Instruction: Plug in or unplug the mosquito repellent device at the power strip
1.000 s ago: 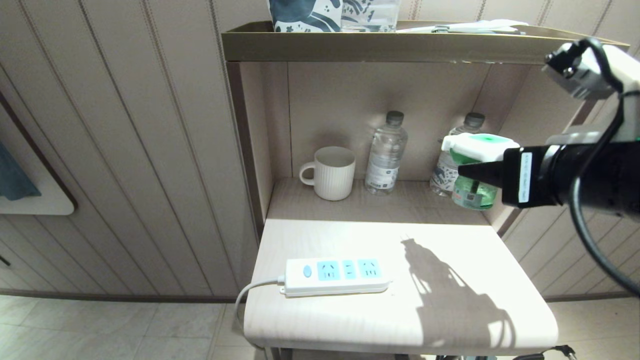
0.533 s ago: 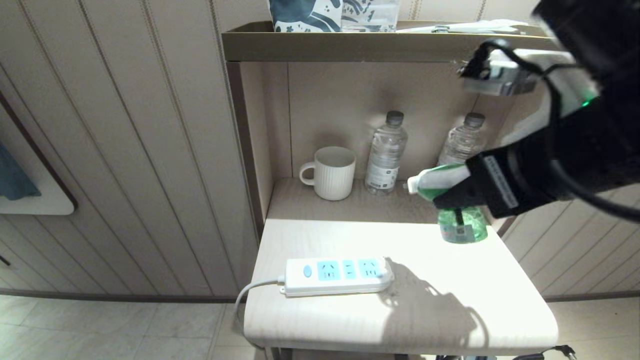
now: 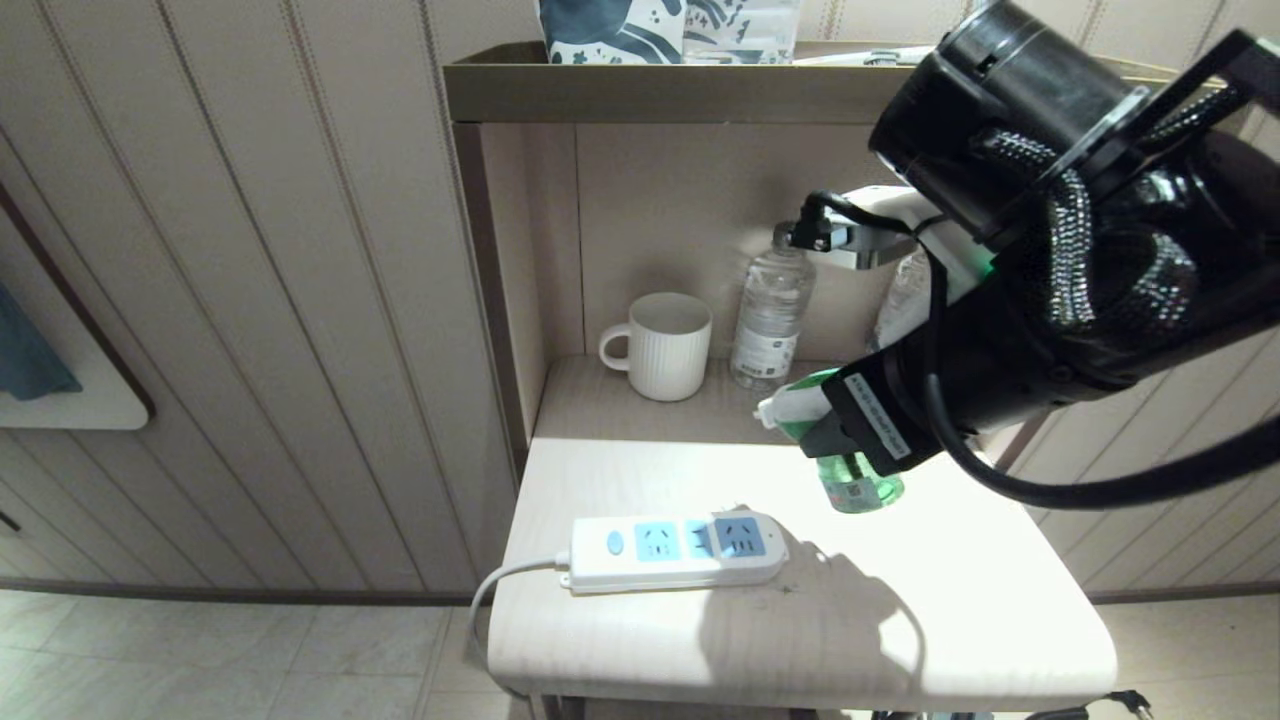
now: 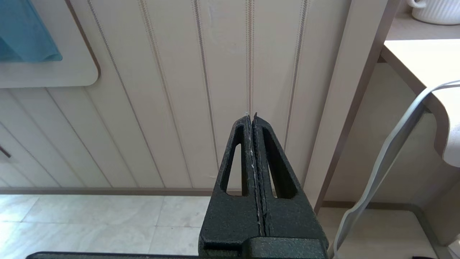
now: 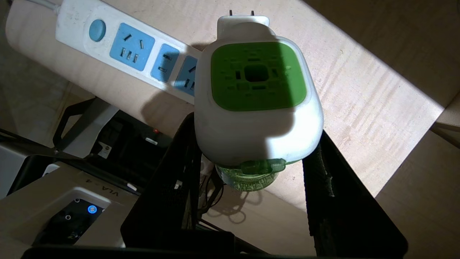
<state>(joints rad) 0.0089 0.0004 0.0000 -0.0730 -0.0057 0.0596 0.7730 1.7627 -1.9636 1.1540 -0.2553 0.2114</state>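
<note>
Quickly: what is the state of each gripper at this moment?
Left gripper: closed, holding nothing, parked low beside the table.
Right gripper: closed on the mosquito repellent device, above the table, not yet plugged in.

a ribbed cream mug (image 3: pixel 663 345) stands in the shelf niche, a clear water bottle (image 3: pixel 772 312) just beside it. a blue-and-white patterned container (image 3: pixel 610 30) sits on the top shelf. pale floor tiles (image 3: pixel 200 660) lie below the panelled wall (image 3: pixel 250 300).
</note>
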